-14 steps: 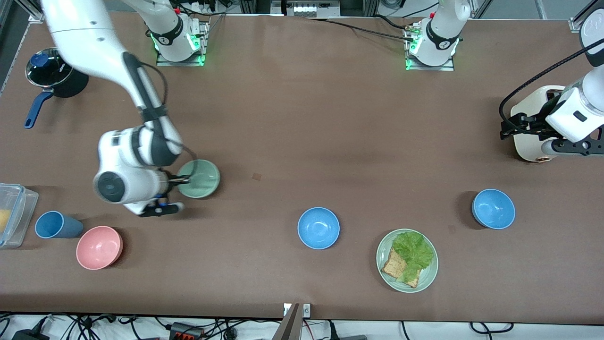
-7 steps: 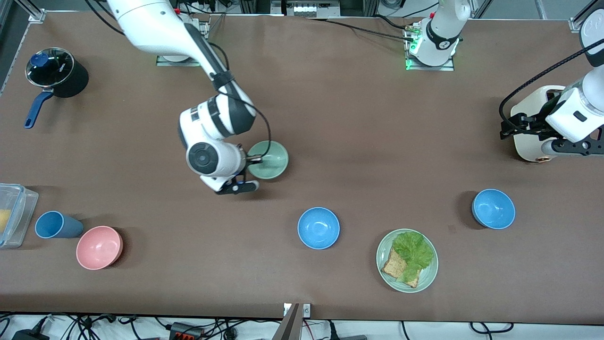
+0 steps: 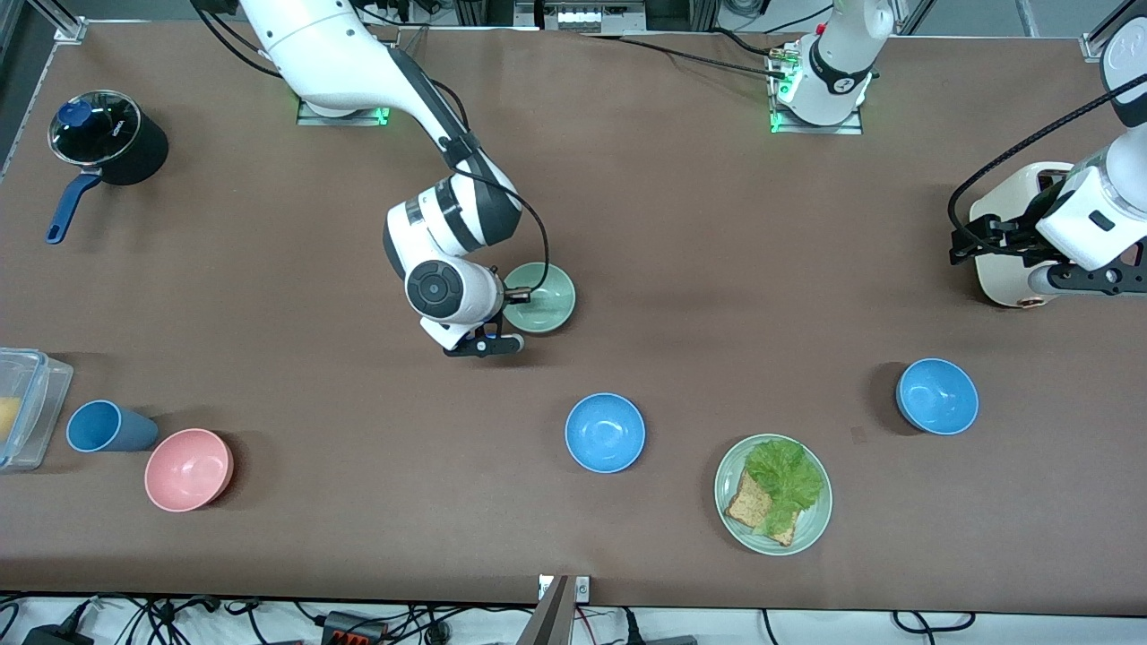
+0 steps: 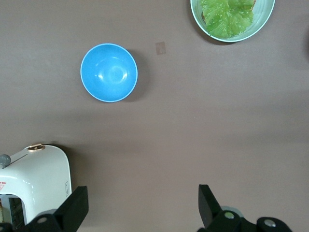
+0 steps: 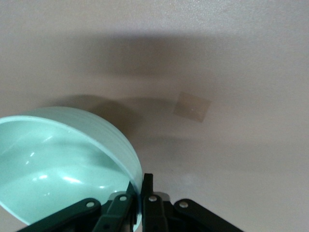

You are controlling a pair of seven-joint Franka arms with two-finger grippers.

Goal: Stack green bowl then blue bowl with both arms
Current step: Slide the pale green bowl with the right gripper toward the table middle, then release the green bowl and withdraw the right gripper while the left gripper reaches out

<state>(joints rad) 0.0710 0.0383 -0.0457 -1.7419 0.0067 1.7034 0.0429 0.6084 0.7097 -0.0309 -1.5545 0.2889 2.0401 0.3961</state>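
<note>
My right gripper (image 3: 517, 295) is shut on the rim of the green bowl (image 3: 542, 298) and holds it in the air over the middle of the table. In the right wrist view the green bowl (image 5: 58, 164) fills the lower left of the frame beside my right gripper (image 5: 141, 191), its rim pinched between the fingers. One blue bowl (image 3: 605, 433) sits on the table, nearer the front camera than the held bowl. A second blue bowl (image 3: 937, 396) sits toward the left arm's end and shows in the left wrist view (image 4: 109, 72). My left gripper (image 4: 142, 205) is open and empty, waiting above the table beside the toaster.
A pale green plate (image 3: 811, 524) with lettuce and bread lies between the two blue bowls, near the front edge. A white toaster (image 3: 1013, 251) stands under the left arm. A pink bowl (image 3: 188, 469), blue cup (image 3: 106, 426), clear container (image 3: 27, 403) and black pot (image 3: 107, 134) are at the right arm's end.
My right gripper has carried the green bowl from near the pink bowl toward the table's middle. The left arm has not moved.
</note>
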